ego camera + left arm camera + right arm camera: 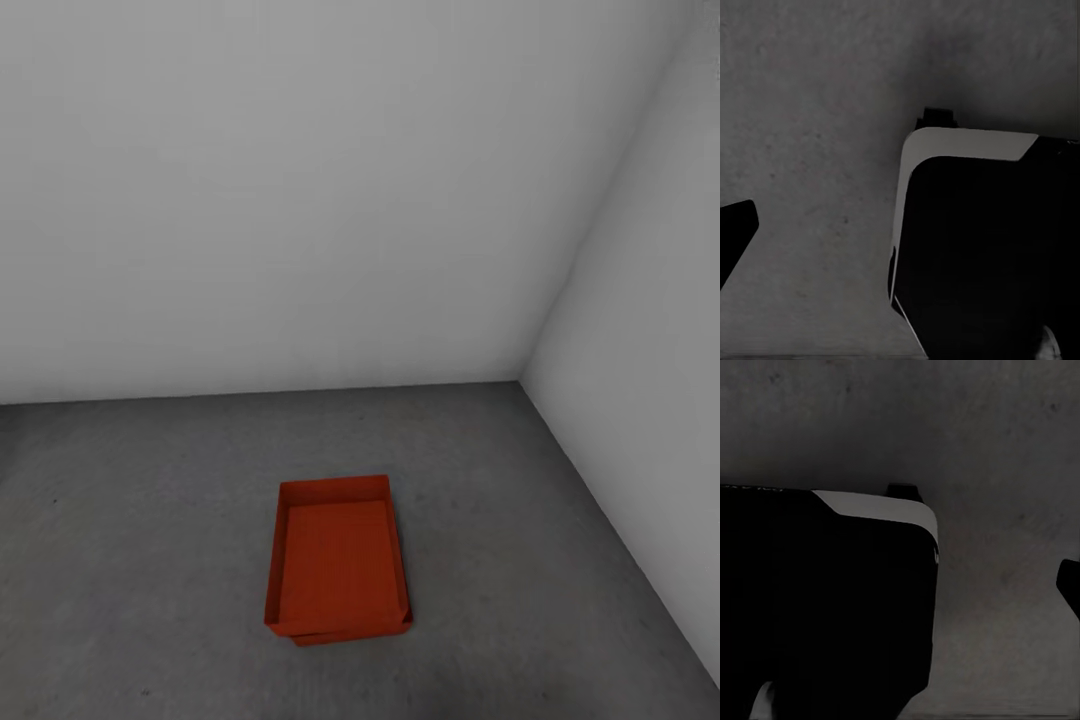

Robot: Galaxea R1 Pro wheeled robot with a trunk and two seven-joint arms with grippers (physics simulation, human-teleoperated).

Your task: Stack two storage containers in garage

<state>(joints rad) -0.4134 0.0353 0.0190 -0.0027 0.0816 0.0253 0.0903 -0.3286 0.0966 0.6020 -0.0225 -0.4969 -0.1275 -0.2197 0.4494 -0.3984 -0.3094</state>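
Left wrist view: big black robot body block [982,255] with rounded corner, light grey-white band along its edge, small dark tab behind. Right wrist view: same black block [825,607], grey-white rim, dark tab. Black finger tip [733,232] at frame edge.

Open floor, one stack near a corner

The stacked containers [338,560] are sitting on the floor [140,520], bare concrete lying all around them; two white walls [300,200] are closing the corner beyond.
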